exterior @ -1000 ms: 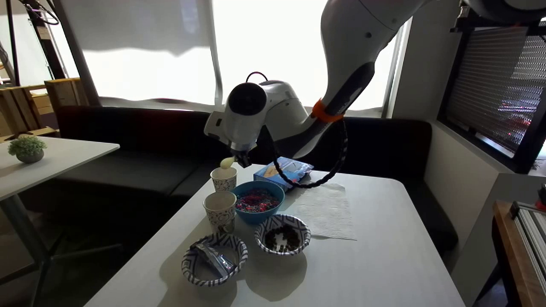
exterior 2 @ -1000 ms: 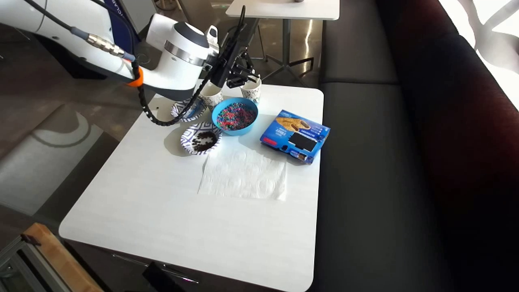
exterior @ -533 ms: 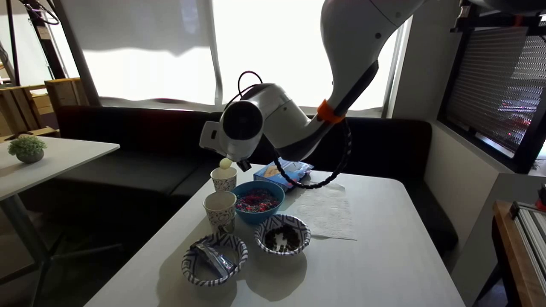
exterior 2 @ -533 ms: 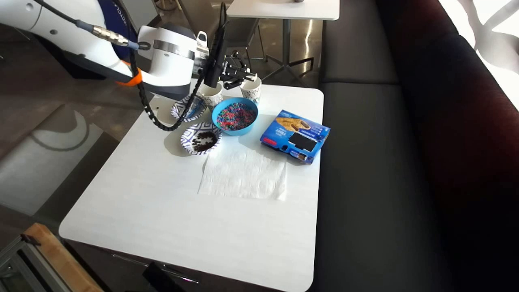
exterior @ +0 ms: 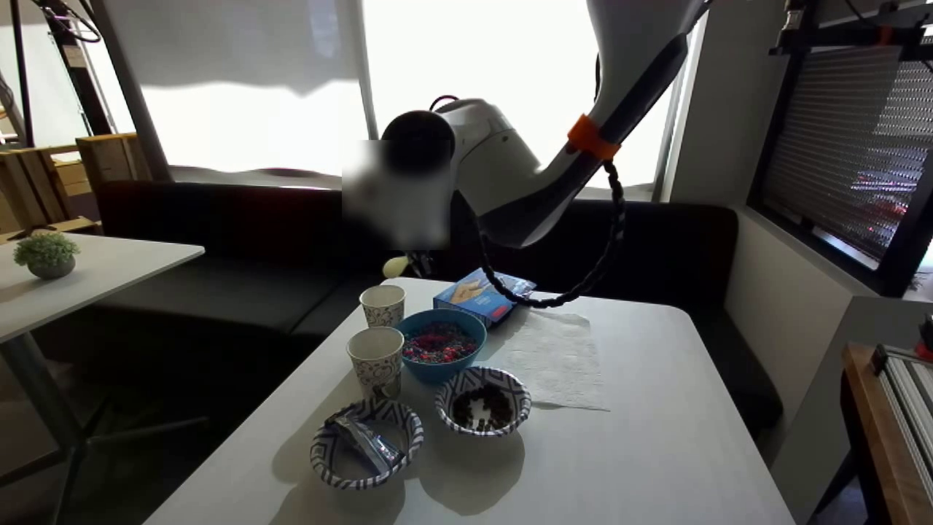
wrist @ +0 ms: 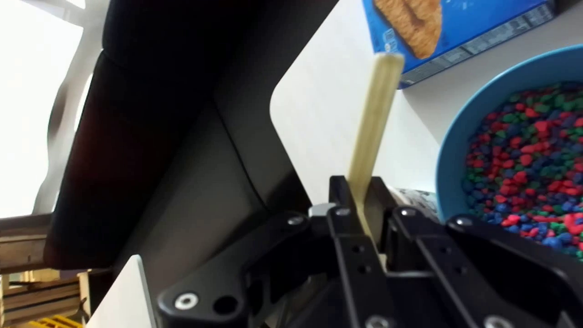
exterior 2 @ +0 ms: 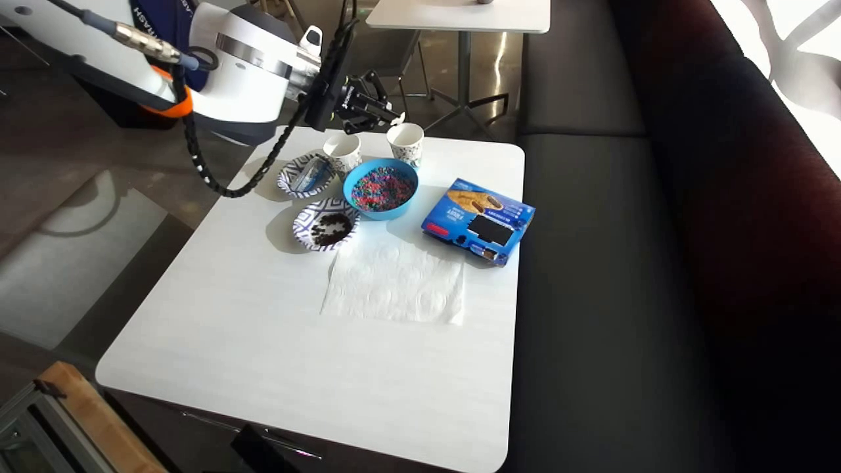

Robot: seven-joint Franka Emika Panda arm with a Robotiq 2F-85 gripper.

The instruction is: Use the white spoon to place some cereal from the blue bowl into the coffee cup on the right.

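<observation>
In an exterior view, the cereal bowl stood left of the snack box, behind the paper towel and before two paper cups.

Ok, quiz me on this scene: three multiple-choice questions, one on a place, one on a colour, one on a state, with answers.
1. Where is the snack box? A: on the bench. B: on the floor. C: on the table.
2. What colour is the bowl holding the multicoloured bits? A: blue. B: red. C: white.
3. How is the pincer? A: gaping, holding nothing. B: shut on the spoon. C: out of every view.

1 C: it rests on the table in both exterior views. 2 A: it shows blue in all three views. 3 B: the wrist view shows the handle clamped between its jaws.
</observation>
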